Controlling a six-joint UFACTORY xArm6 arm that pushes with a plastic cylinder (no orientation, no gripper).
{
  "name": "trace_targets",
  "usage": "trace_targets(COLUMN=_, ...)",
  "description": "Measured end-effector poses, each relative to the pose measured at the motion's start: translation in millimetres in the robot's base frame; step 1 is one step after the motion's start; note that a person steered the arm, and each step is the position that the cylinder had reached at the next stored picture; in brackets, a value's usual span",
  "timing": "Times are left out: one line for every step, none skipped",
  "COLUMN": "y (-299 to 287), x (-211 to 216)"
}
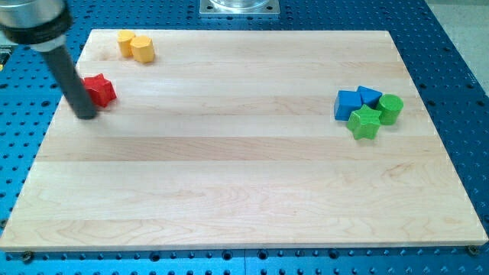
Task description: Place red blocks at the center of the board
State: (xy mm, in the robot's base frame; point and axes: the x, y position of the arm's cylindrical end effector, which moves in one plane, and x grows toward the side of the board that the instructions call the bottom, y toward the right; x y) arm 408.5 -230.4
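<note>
A red star-shaped block [101,89] lies on the wooden board [244,176] near its left edge, toward the view's top. My tip [86,116] rests on the board just left of and below this block, touching or nearly touching it. The dark rod hides whatever is directly behind it. The red cylinder seen earlier does not show now; it may be hidden behind the rod.
Two yellow blocks [135,46] sit together at the top left. At the right, two blue blocks [355,101], a green star [364,122] and a green cylinder [391,108] form a tight cluster. A metal base [239,7] is at the top edge.
</note>
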Motion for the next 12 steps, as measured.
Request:
trace_targets(y=-44, x=27)
trace_targets(y=-75, x=38)
trace_targets(y=-74, x=-22)
trace_targets(y=-68, x=-61)
trace_targets(y=-28, x=-61)
trace_targets(y=45, x=-52)
trace_targets(y=50, x=-12)
trace_targets(y=91, x=-73)
trace_targets(y=23, x=-85)
trace_targets(y=12, x=-38)
trace_targets(y=11, x=-45)
trace_targets(y=-45, x=-35)
